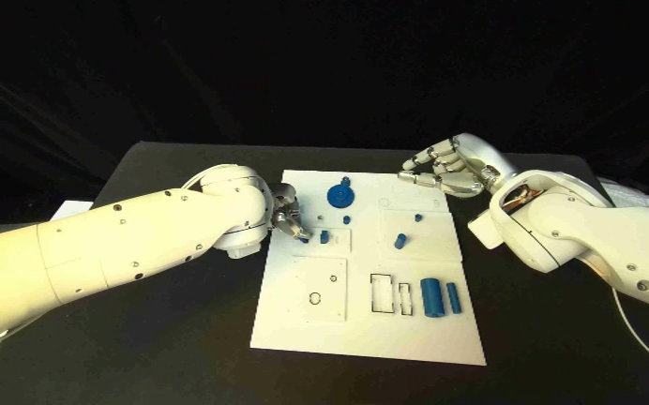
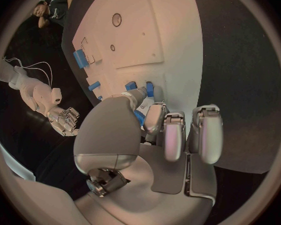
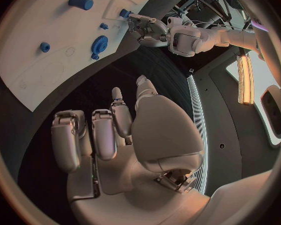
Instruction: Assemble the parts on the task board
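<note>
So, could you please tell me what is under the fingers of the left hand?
The left hand reaches over the task board's left edge. Small blue parts sit by its fingertips; whether it holds one is hidden by the fingers themselves.

You see the task board [image 1: 368,274] lit brightly from above, near glare against the black table [image 1: 162,339] and dark backdrop. The left arm [image 1: 135,241] is washed pale and overexposed. Both wrist views bend straight edges hard toward the dark rim, with fingers [image 2: 173,137] soft and blurred up close.
</note>
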Tool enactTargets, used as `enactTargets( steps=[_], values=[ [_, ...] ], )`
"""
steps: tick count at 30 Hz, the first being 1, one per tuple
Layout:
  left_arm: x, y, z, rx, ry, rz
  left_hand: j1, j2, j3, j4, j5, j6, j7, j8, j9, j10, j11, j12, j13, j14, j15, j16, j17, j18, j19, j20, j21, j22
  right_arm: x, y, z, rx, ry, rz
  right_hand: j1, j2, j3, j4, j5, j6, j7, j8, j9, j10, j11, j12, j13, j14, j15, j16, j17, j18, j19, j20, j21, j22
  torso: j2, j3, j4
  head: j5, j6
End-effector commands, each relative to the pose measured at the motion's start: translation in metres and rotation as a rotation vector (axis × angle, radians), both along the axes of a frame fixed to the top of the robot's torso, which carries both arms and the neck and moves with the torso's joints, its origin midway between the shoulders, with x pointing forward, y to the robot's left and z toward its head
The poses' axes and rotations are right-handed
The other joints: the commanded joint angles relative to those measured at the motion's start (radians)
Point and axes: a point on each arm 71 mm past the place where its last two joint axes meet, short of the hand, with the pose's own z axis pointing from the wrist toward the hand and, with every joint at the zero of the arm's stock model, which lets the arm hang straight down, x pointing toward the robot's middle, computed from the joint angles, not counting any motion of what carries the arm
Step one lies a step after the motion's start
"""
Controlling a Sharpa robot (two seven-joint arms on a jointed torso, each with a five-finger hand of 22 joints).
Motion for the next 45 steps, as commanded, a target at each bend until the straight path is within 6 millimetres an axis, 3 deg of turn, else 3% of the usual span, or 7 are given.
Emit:
enactTargets(
  steps=[1, 25, 39, 45],
  values=[
    [-0.003, -0.001, -0.003, 0.022, 0.025, -0.029, 0.012, 0.000, 0.095, -0.091, 0.005, 0.006, -0.014, 0.004, 0.001, 0.002, -0.001, -0.004, -0.001, 0.103, 0.001, 0.003, 0.263, -0.003, 0.081, -0.008, 0.000, 0.234, -0.001, 0.002, 0.000, -0.003, 0.001, 0.018, 0.000, 0.006, -0.005, -0.001, 0.005, -0.008, 0.000, -0.004, 0.001, 0.003, -0.008, -0.007, -0.013, 0.061, -0.002, -0.007, 0.051, 0.017, 0.010, -0.004, -0.007, 0.152, 0.000, 0.0002, 0.0004, -0.001, -0.001],
    [-0.004, -0.005, -0.004, 0.025, 0.032, -0.044, 0.012, -0.004, 0.108, -0.099, 0.006, 0.009, -0.014, 0.006, 0.001, 0.008, -0.002, 0.006, 0.011, 0.103, 0.001, 0.003, 0.263, -0.003, 0.082, -0.008, 0.000, 0.235, -0.001, 0.002, -0.001, -0.003, 0.001, 0.018, -0.001, 0.008, -0.007, 0.000, 0.006, -0.008, 0.000, -0.004, 0.002, 0.004, -0.008, -0.006, -0.012, 0.061, -0.002, -0.008, 0.050, 0.017, 0.009, -0.004, -0.007, 0.151, 0.000, 0.0004, 0.0007, 0.000, -0.003],
    [-0.005, -0.010, -0.008, 0.061, 0.093, -0.070, -0.061, 0.017, 0.102, -0.055, -0.017, 0.024, -0.019, 0.026, 0.010, 0.008, -0.003, 0.005, 0.009, 0.103, 0.000, 0.003, 0.263, -0.002, 0.080, -0.007, -0.005, 0.232, -0.001, 0.004, 0.000, -0.001, 0.001, 0.024, -0.001, 0.008, -0.008, 0.000, 0.006, -0.008, 0.000, -0.004, 0.003, 0.003, -0.008, -0.007, -0.013, 0.061, -0.002, -0.008, 0.050, 0.017, 0.009, -0.004, -0.008, 0.151, 0.000, -0.0001, -0.0006, 0.001, -0.003],
    [-0.003, -0.013, -0.009, 0.069, 0.097, -0.070, -0.065, 0.019, 0.099, -0.053, -0.017, 0.025, -0.020, 0.027, 0.010, 0.009, -0.004, 0.006, 0.010, 0.103, 0.000, 0.003, 0.263, -0.002, 0.080, -0.007, -0.005, 0.232, -0.001, 0.004, 0.000, 0.001, 0.001, 0.025, 0.000, 0.008, -0.008, -0.001, 0.006, -0.008, 0.000, -0.004, 0.003, 0.003, -0.008, -0.007, -0.013, 0.061, -0.002, -0.009, 0.049, 0.017, 0.008, -0.004, -0.008, 0.150, 0.001, -0.0004, -0.0006, -0.001, -0.004]
  ],
)
